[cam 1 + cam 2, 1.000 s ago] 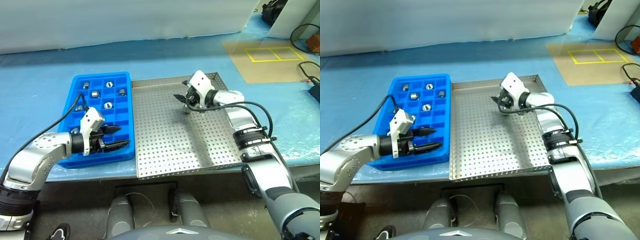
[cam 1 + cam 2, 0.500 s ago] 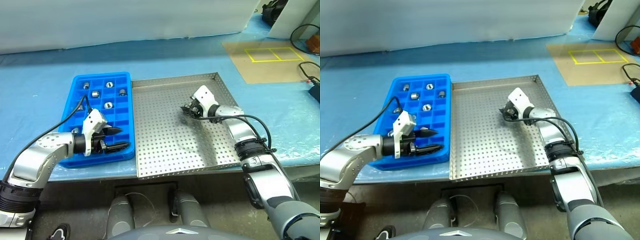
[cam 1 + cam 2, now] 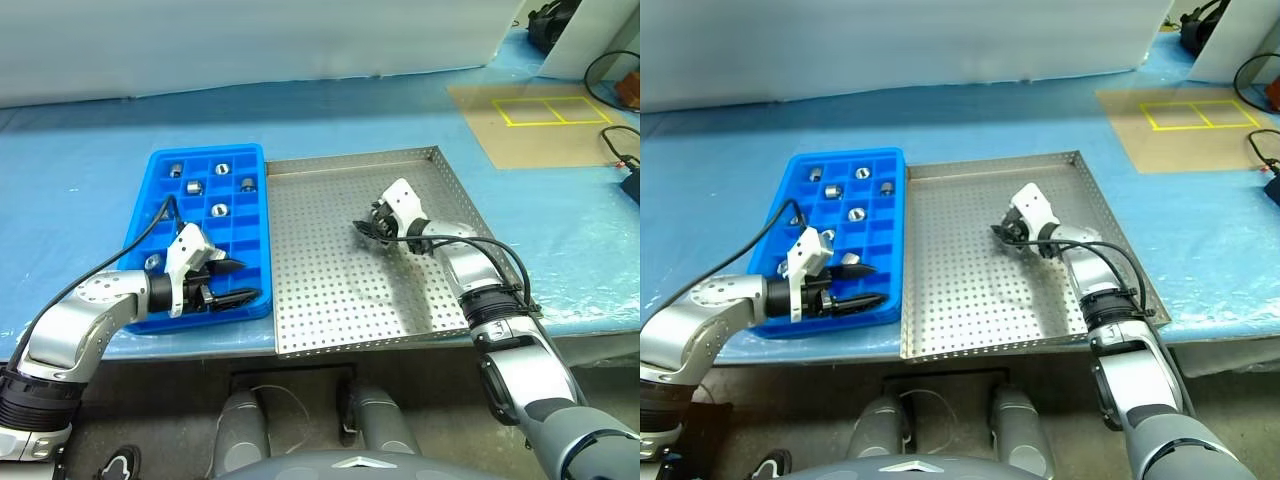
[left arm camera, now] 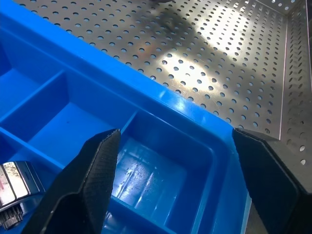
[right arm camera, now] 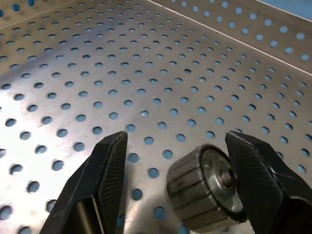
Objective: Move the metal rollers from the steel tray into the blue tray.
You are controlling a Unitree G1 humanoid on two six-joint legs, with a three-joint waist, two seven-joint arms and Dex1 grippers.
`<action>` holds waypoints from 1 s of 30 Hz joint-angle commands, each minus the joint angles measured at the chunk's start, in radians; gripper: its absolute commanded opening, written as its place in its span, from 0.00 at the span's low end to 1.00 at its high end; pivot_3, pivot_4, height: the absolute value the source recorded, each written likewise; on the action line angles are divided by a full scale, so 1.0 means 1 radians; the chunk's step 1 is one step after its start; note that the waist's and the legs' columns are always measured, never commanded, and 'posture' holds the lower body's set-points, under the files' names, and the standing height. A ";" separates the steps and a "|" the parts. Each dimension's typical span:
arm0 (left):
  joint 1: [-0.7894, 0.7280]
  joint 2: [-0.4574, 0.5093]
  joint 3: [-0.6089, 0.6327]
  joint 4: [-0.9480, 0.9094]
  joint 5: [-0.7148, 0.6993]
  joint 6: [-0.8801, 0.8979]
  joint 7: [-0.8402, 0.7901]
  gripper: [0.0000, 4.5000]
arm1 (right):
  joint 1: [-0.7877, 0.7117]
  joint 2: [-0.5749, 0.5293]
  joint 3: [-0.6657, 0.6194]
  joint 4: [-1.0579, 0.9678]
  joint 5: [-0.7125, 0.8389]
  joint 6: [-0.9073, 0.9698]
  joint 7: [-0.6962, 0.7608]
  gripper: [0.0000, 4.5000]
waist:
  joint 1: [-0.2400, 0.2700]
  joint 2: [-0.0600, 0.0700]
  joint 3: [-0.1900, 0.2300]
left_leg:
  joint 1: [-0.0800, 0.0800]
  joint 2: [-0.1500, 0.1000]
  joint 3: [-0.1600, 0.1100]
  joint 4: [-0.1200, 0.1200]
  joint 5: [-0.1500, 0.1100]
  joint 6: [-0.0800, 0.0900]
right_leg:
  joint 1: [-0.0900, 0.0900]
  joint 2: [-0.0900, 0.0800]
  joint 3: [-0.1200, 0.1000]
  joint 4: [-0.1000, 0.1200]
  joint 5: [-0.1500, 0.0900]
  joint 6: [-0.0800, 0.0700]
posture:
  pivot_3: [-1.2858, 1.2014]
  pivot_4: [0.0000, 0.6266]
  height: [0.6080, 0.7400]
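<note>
The steel tray (image 3: 330, 290) lies beside the blue tray (image 3: 205, 154), which holds several metal rollers, such as one roller (image 3: 215, 210). My right gripper (image 5: 176, 139) is low over the steel tray's perforated floor, open. One roller (image 5: 204, 187) lies on its side between the fingers, close to one finger (image 5: 263, 180), with a gap to the other. In the head view this gripper (image 3: 366, 228) is near the tray's middle. My left gripper (image 3: 241, 282) hovers open and empty over the blue tray's near right corner cells (image 4: 161, 165).
The trays sit on a blue-covered table. A brown board (image 3: 540, 110) with yellow tape squares lies at the back right, with cables (image 3: 620, 150) at the right edge. The steel tray's raised rim (image 3: 350, 158) borders its floor.
My right gripper has sunk toward the steel tray's floor and rolled somewhat, and now stands around the roller. My left gripper has stayed in place.
</note>
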 commanded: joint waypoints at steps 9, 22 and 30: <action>-0.003 0.004 0.007 -0.021 0.010 -0.010 0.000 0.86 | 0.009 0.018 -0.017 0.009 0.017 -0.015 -0.032 0.72 | -0.001 0.000 0.000 | 0.001 0.000 0.000 0.000 0.000 0.000 | 0.000 0.000 0.000 0.000 0.000 0.000 | 0.40 0.24 1.00; -0.005 -0.002 0.001 -0.024 0.016 -0.005 -0.002 0.86 | 0.007 0.037 -0.015 -0.016 0.012 -0.034 -0.051 0.26 | -0.001 0.000 0.000 | 0.001 0.000 0.000 0.000 0.000 0.000 | 0.001 0.000 0.000 0.000 0.000 0.000 | 0.40 0.24 1.00; 0.011 0.071 0.124 -0.029 -0.023 -0.009 -0.036 0.86 | -0.037 0.094 0.060 -0.340 0.152 0.158 0.184 0.26 | -0.009 0.000 0.000 | 0.002 0.002 0.000 -0.002 0.000 -0.001 | 0.000 0.001 0.000 0.000 0.000 0.000 | 0.42 0.24 1.00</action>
